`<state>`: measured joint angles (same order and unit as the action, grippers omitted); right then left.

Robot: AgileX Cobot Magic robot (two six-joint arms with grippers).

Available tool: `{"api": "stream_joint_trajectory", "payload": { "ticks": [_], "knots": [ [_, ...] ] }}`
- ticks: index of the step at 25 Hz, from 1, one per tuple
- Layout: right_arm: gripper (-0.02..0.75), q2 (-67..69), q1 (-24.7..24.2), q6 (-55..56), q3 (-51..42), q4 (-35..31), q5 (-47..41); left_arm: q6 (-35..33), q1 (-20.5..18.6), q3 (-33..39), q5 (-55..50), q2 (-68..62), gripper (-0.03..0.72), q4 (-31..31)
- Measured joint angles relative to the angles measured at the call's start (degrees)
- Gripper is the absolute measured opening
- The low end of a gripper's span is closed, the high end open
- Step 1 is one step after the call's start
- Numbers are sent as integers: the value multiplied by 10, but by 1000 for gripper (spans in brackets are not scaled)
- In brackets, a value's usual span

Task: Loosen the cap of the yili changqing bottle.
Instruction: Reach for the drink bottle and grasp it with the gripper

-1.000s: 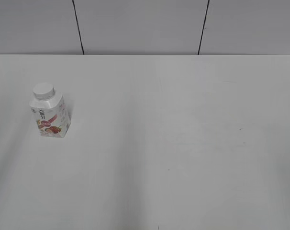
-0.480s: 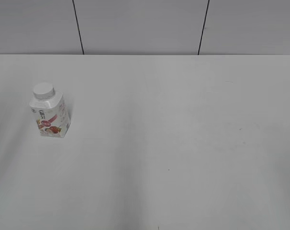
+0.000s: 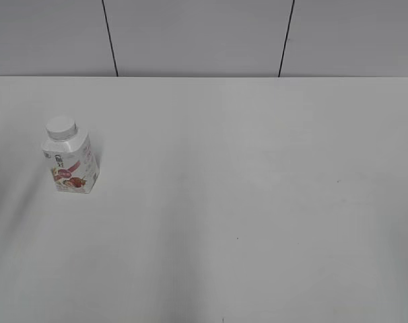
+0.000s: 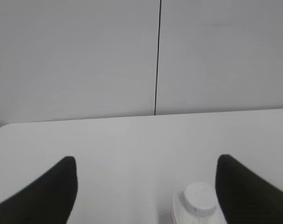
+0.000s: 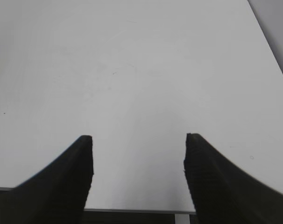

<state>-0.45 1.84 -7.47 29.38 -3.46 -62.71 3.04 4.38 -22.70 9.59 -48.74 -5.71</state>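
Capped bottle point(image 3: 71, 161) upright at left of worktop point(image 3: 258, 188); left claw point(image 4: 146, 186) and right claw point(image 5: 138, 158) both agape, empty.

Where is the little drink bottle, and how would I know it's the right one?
Look at the big white table, then over to its left side. The small white bottle stands there upright, alone. It has pink-red strawberry pictures on the front and a round white cap on top.

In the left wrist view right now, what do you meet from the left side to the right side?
Left finger → cap on the bottle → right finger. The open left gripper holds nothing.
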Motion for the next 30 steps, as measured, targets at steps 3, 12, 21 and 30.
{"api": "stream_joint_trajectory", "payload": {
  "ticks": [3,12,21,30],
  "knots": [
    [491,0,0,0,0,0,0,70,-15,16,29,-15,554,-72],
    [491,0,0,0,0,0,0,276,-101,20,109,-63,554,-300],
    [491,0,0,0,0,0,0,347,-163,20,239,-180,554,-434],
    [491,0,0,0,0,0,0,462,-313,19,395,-212,554,-643]
  ]
}}
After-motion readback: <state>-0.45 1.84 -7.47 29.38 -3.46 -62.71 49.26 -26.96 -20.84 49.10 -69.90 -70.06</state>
